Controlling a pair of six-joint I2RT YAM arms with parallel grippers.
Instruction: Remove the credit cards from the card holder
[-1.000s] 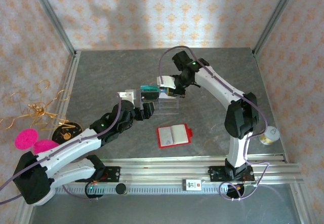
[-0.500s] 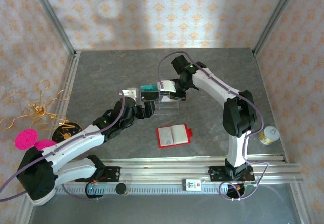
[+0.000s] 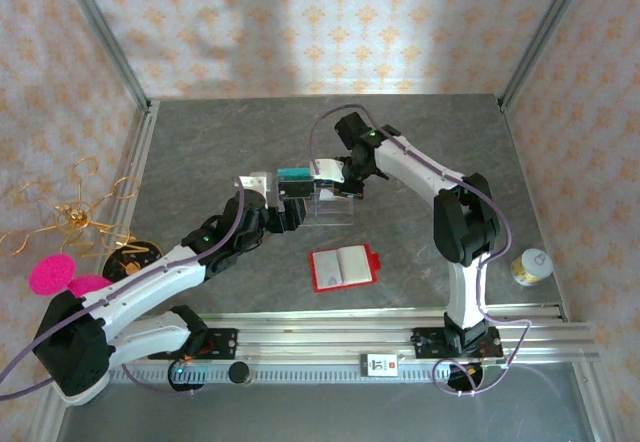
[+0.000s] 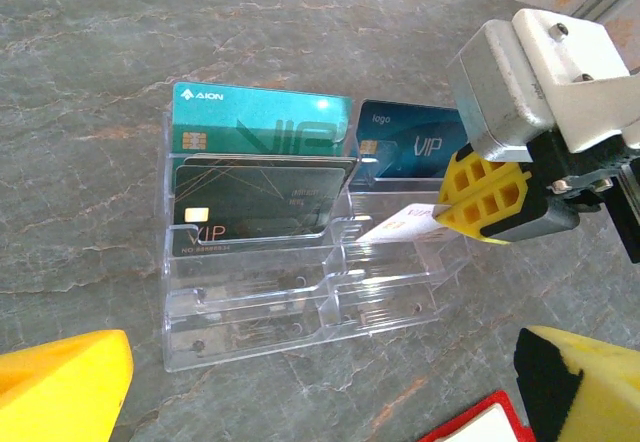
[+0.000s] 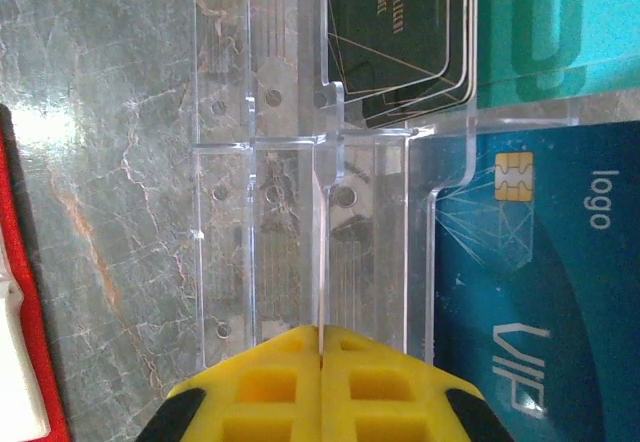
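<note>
The card holder lies open on the table, just in front of the clear tray. The right end effector is pinching a pale card. In the last second it has slid a bit closer over the tray's right side. So I think this card will go in a slot there, in front of the blue card. The left end effector is spread wide by the tray's left side, holding nothing. I cannot tell if more cards are left in the card holder.
</note>
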